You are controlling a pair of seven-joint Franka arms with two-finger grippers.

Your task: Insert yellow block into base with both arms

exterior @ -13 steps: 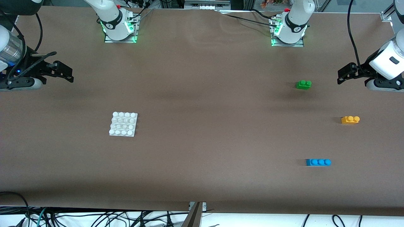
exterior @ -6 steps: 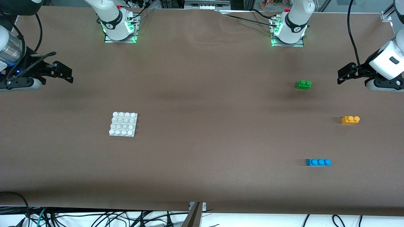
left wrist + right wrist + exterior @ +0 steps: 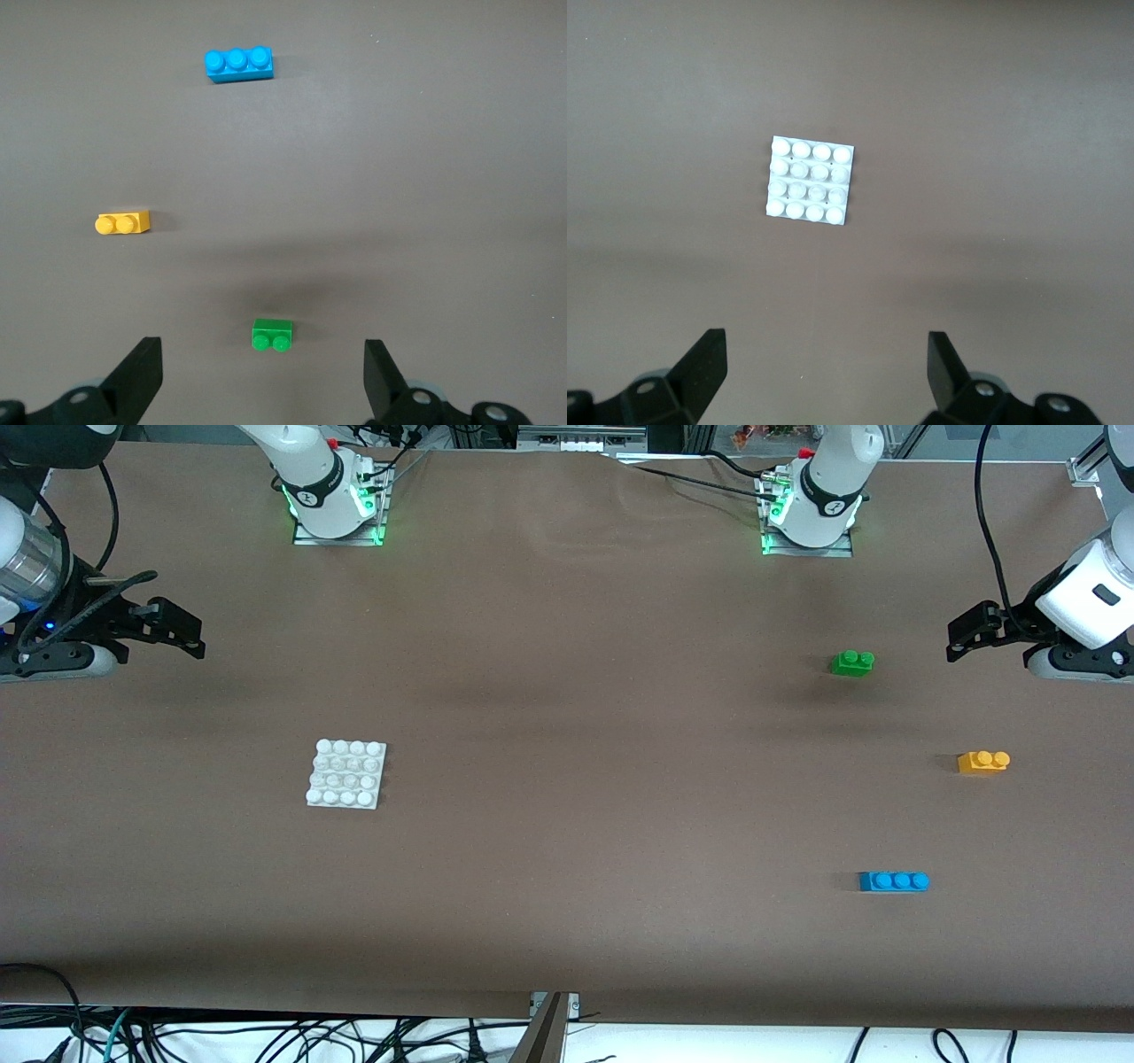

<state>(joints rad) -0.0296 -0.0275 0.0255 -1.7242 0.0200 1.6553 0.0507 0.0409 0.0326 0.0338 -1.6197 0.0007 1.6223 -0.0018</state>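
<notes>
yellow block on tabletop at left arm's end, well apart from left gripper, fingers wide, empty | right gripper fingers wide, above base end | count: three bricks, yellow, green, blue; one base | plain brown tabletop, cables along its edge

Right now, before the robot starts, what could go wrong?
The left gripper is open near three bricks, so it might take the green brick or blue brick instead of the yellow block. The base lies loose on the table, toward the right arm's end. If the open right gripper does not steady it, it may slide when pressed.
</notes>
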